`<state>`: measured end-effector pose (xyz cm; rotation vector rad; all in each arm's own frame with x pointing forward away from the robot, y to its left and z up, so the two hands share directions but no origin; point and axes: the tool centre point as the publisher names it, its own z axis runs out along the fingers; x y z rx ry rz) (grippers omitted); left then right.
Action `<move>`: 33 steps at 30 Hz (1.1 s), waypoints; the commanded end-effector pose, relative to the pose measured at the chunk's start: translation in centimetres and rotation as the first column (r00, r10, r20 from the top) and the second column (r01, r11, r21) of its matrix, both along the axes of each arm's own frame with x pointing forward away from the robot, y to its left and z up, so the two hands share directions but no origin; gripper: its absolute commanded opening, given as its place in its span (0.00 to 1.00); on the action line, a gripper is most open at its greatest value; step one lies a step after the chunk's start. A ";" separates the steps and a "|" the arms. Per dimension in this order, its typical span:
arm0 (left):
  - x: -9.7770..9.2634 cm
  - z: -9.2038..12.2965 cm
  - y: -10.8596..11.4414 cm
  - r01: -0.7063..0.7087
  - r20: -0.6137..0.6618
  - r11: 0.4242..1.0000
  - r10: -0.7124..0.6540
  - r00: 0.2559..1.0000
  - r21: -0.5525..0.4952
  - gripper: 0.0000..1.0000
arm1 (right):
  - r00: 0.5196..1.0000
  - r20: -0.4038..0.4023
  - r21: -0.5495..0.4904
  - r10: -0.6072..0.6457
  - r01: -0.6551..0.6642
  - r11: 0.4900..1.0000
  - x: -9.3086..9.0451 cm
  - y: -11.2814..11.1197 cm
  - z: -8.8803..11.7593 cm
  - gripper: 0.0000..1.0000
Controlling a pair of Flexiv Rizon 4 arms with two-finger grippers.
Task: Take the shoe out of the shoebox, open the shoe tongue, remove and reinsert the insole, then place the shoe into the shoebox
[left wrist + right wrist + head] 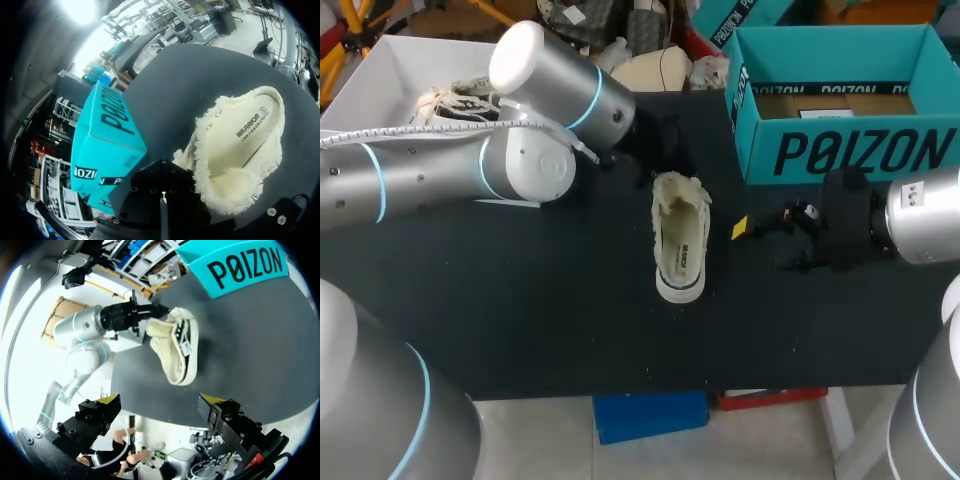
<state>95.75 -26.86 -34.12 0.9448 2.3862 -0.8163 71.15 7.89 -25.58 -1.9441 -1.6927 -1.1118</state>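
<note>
Right gripper [161, 401] spread wide, nothing in it; shoe [176, 347] ahead on table [250, 340]. Left gripper [150, 315] at shoe's far end, I can't tell grip.

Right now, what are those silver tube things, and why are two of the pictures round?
Those are a robot's two arms. One camera looks down from above. The round pictures come from a camera on each wrist. On the black table lies a cream shoe, and an open teal shoebox stands beyond it. The left end effector is right at one end of the shoe; I cannot tell whether it grips. The right end effector is open beside the shoe, holding nothing.
</note>
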 end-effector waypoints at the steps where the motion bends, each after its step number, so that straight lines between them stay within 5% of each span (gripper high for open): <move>1: -1.5 -0.5 0.8 -0.003 -0.007 0.999 0.004 1.000 0.034 0.00 | 1.000 -0.002 0.000 0.002 -0.002 1.000 0.0 -0.1 0.1 1.00; 19: -3.9 -0.6 -0.3 -0.064 0.064 0.997 0.061 0.996 0.043 0.00 | 1.000 -0.002 0.000 0.002 -0.002 1.000 0.0 -0.1 0.1 1.00; 33: -4.9 1.5 5.3 -0.106 0.100 0.982 0.091 0.991 0.157 0.00 | 1.000 -0.002 0.000 0.002 -0.002 1.000 0.0 -0.1 0.1 1.00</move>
